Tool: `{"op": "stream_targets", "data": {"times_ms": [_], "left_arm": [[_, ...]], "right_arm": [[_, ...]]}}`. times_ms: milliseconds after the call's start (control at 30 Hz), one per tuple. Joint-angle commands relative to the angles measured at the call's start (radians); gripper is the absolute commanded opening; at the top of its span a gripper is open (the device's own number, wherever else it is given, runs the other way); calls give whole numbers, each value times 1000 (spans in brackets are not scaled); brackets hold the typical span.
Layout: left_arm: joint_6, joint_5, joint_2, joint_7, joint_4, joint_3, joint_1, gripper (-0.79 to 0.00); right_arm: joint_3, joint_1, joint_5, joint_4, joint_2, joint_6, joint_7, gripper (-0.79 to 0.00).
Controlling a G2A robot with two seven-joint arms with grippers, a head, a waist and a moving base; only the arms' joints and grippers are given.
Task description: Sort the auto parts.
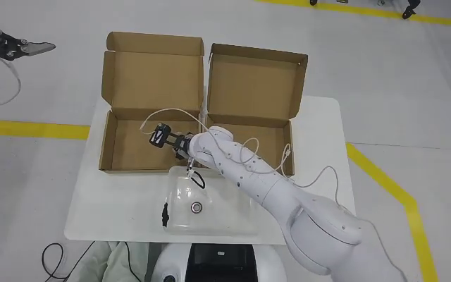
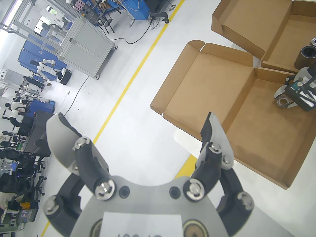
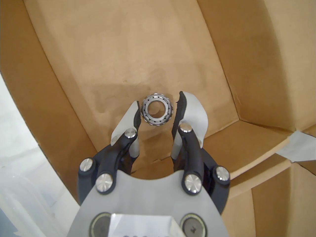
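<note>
A small steel roller bearing (image 3: 156, 110) lies on the floor of the left cardboard box (image 1: 127, 151). My right gripper (image 3: 158, 101) hangs over it, open, one finger on each side and a narrow gap on at least one side. From the left wrist view the same bearing (image 2: 283, 101) shows under that gripper's fingers. My left gripper (image 2: 135, 118) is open and holds nothing, high up beyond the table's left edge. Two dark cylindrical bushings (image 2: 305, 56) stand in the right cardboard box (image 1: 271, 141).
A clear plastic bin (image 1: 211, 222) at the table's front edge holds a metal ring (image 1: 196, 207) and one black part (image 1: 165, 213). Both boxes have their lids folded back. White cables run along my right arm (image 1: 239, 166).
</note>
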Motion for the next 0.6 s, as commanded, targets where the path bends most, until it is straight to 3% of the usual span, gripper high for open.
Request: {"op": "stream_targets", "data": {"times_ms": [0, 300, 567], "left_arm": [[0, 0, 0, 0, 0, 0, 0, 0], [0, 0, 0, 0, 0, 0, 0, 0], [0, 0, 0, 0, 0, 0, 0, 0]], "right_arm": [[1, 2, -3, 8, -7, -3, -5, -474], [35, 26, -18, -24, -15, -30, -75, -468], [96, 3, -69, -206, 31, -52, -40, -446]]}}
